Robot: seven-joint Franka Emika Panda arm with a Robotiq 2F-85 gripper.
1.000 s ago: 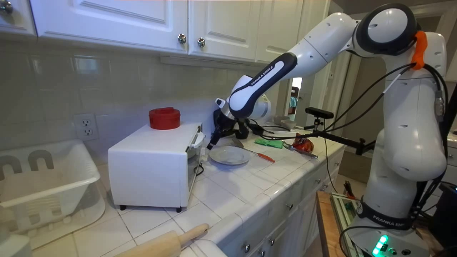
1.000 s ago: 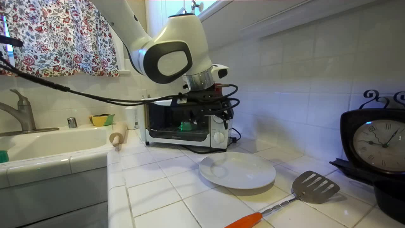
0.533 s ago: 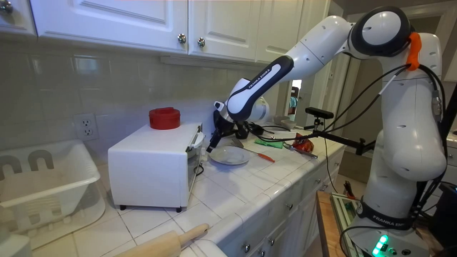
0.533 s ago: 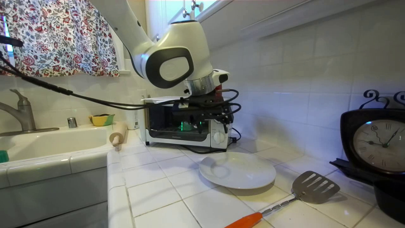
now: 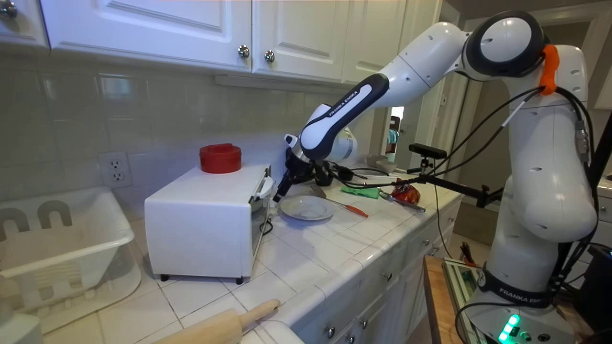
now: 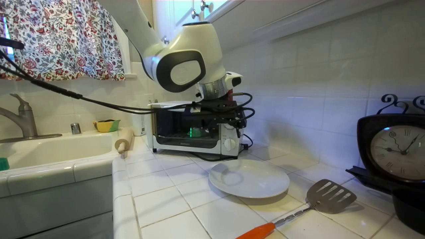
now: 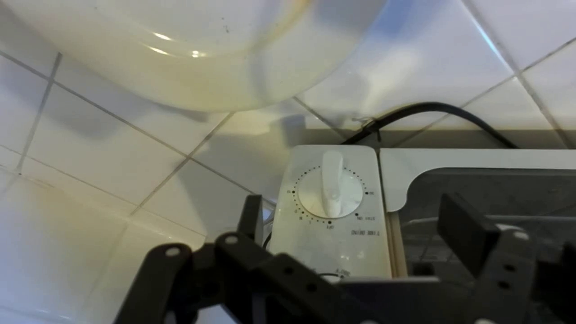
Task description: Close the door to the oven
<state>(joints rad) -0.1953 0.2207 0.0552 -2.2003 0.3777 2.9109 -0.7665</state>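
Note:
The white box-shaped oven [image 5: 196, 234] stands on the tiled counter; its front shows in an exterior view [image 6: 229, 146]. Its door [image 6: 186, 143] has a dark glass window in a white frame. In an exterior view the door's white handle [image 5: 266, 187] juts out, and the door appears to lean out a little at its top. In the wrist view, which stands upside down, the door frame [image 7: 477, 158] is beside the oven's knob panel [image 7: 330, 247]. My gripper [image 7: 360, 229] is open and empty before the panel and the door's edge. Contact cannot be told. It also shows in both exterior views [image 5: 278, 196] [image 6: 223, 131].
A white plate [image 6: 249, 178] lies before the oven, with a spatula [image 6: 330, 196] beyond it. A red container [image 5: 220, 158] sits on the oven. A black cord [image 7: 432, 107] runs on the counter. A dish rack [image 5: 62, 239] and rolling pin [image 5: 215, 329] are nearby. Cabinets [image 5: 148, 28] hang above.
My gripper has lowered a little and then moved slightly towards the oven. The oven, door and plate look unmoved.

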